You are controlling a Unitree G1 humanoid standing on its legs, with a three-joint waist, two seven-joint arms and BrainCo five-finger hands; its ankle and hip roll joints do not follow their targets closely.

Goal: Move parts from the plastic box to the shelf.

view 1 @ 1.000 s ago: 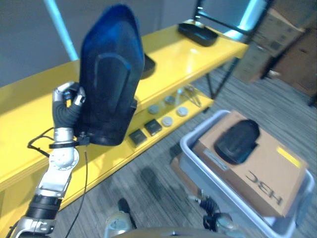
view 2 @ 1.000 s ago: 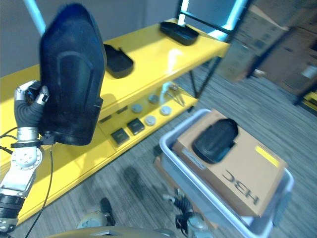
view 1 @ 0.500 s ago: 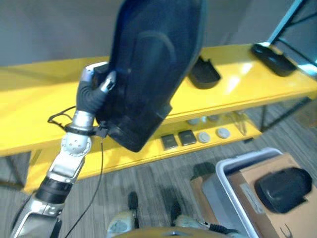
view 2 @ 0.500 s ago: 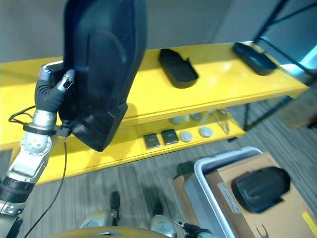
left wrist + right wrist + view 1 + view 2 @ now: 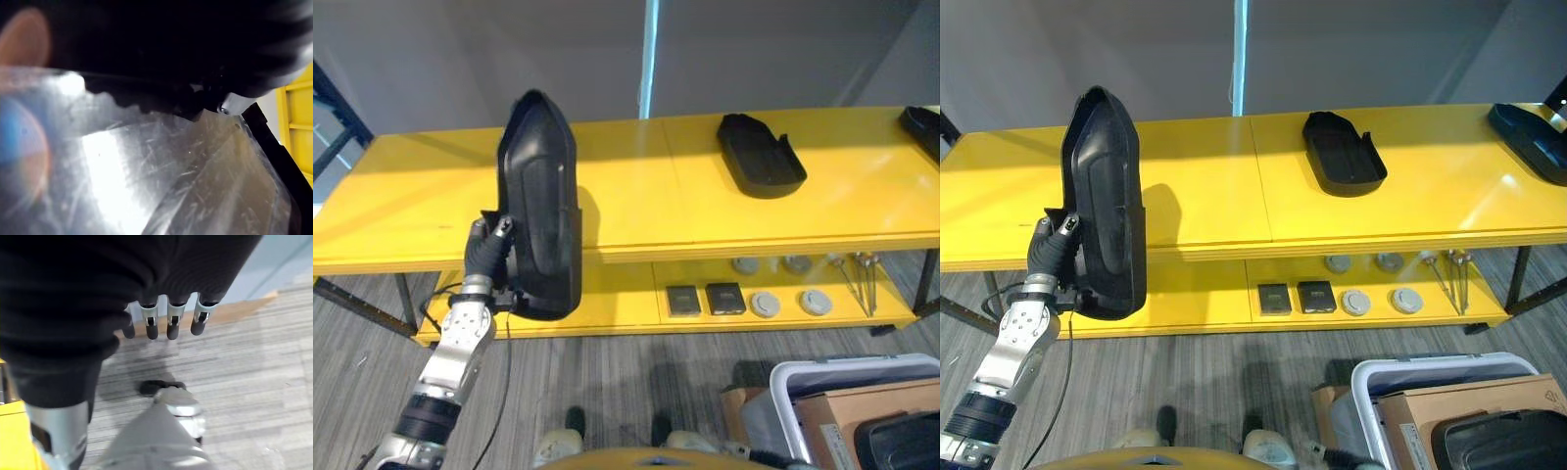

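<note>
Here | left hand (image 5: 489,257) clamped on upright black part (image 5: 543,206) | right hand (image 5: 168,320) fingers straight, holding nothing

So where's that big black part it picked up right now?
The big black part stands upright in the left hand, at the front edge of the yellow shelf, left of the smaller black part lying on top.

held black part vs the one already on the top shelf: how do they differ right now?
The held black part stands upright on end, gripped by the left hand in front of the yellow shelf; the black part on the shelf lies flat, untouched. The held one shows its hollow side to the camera; the lying one shows its hollow side up. The held one looks larger, being nearer the camera. Both are black moulded shells of similar outline.
</note>
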